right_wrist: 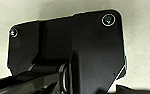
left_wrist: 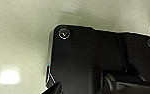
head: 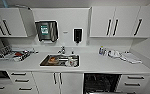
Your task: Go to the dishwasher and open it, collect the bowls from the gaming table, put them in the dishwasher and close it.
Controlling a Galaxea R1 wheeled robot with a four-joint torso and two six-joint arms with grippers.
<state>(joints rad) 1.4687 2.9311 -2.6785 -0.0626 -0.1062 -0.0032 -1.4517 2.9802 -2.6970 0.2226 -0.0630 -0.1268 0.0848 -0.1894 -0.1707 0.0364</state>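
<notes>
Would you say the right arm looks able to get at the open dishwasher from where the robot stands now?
Probably yes: the dishwasher stands open under the counter, its dark racks exposed and nothing in front. How near the arm is cannot be judged.

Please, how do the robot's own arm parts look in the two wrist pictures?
Each wrist view shows a wide black plate with rounded corners and round ringed fittings at the corners. A dark jointed bar runs beside it. I cannot make out the pincers.
</notes>
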